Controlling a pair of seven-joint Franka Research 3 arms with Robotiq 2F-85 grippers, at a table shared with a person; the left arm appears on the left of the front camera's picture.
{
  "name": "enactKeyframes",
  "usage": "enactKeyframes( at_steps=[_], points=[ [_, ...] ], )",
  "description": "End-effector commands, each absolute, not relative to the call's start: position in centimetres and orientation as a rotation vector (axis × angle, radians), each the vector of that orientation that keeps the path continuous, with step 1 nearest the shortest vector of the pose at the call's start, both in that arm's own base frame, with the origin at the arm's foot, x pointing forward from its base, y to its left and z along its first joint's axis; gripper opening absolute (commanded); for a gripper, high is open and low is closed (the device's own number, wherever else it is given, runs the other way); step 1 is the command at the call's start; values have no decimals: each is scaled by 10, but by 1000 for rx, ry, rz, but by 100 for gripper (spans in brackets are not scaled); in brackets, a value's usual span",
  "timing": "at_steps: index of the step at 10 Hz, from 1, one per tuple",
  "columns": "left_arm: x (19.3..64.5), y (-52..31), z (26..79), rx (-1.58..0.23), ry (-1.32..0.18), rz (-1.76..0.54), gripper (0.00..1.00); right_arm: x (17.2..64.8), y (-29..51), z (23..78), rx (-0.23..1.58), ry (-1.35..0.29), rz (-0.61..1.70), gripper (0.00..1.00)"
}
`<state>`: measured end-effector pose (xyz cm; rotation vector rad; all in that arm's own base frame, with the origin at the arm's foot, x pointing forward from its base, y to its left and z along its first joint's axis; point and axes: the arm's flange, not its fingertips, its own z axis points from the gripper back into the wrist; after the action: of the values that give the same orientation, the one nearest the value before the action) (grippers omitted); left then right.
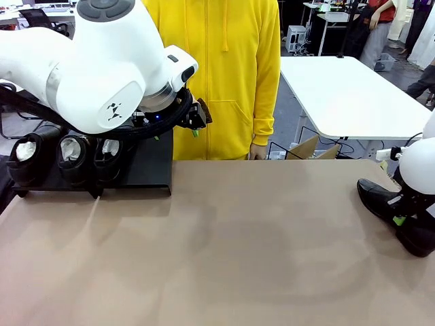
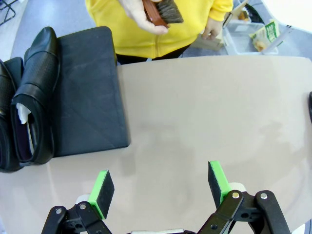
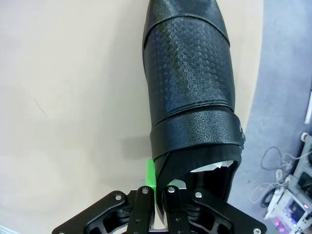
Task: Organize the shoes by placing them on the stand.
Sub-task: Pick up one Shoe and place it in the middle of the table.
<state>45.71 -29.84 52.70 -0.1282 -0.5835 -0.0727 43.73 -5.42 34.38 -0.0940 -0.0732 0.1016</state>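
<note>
Three black shoes (image 1: 27, 159) (image 1: 73, 157) (image 1: 107, 159) stuffed with white paper stand side by side on the left part of the black stand (image 1: 146, 166). Its right panel (image 2: 90, 97) is bare, next to the nearest shoe (image 2: 36, 92). My left gripper (image 2: 160, 180) hovers open over the table near the stand, holding nothing. Another black shoe (image 1: 377, 197) lies at the table's right edge. My right gripper (image 3: 158, 180) is shut on the rim of this shoe (image 3: 190, 73) at its opening, one green pad outside the wall.
A person in a yellow hoodie (image 1: 217, 68) stands at the far side, holding a brown brush (image 2: 163, 10) in one hand. A cardboard box (image 1: 309, 148) and a white table (image 1: 346, 88) are behind. The brown tabletop (image 1: 238, 244) stretches between the stand and the right-hand shoe.
</note>
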Motion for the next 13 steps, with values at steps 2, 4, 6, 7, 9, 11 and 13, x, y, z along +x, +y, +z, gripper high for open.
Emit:
enactKeyframes(
  at_steps=[2,4,6,7,9,11,13],
  points=[
    [456,-300,529,-117,-601,-75,100,440,-63,347,-38,-65,73,0],
    [456,-300,529,-117,-601,-75,100,434,-59,366,16,-118,49,0],
    [456,-300,529,-117,-601,-75,100,406,-34,422,29,-174,73,0],
    [456,-300,529,-117,-601,-75,100,388,-16,450,-2,-199,98,0],
    [456,-300,529,-117,-601,-75,100,357,35,485,-36,-225,189,0],
    [456,-300,529,-117,-601,-75,100,339,115,475,-45,-210,299,0],
    [456,-300,529,-117,-601,-75,100,321,185,440,9,-191,358,0]
  ],
)
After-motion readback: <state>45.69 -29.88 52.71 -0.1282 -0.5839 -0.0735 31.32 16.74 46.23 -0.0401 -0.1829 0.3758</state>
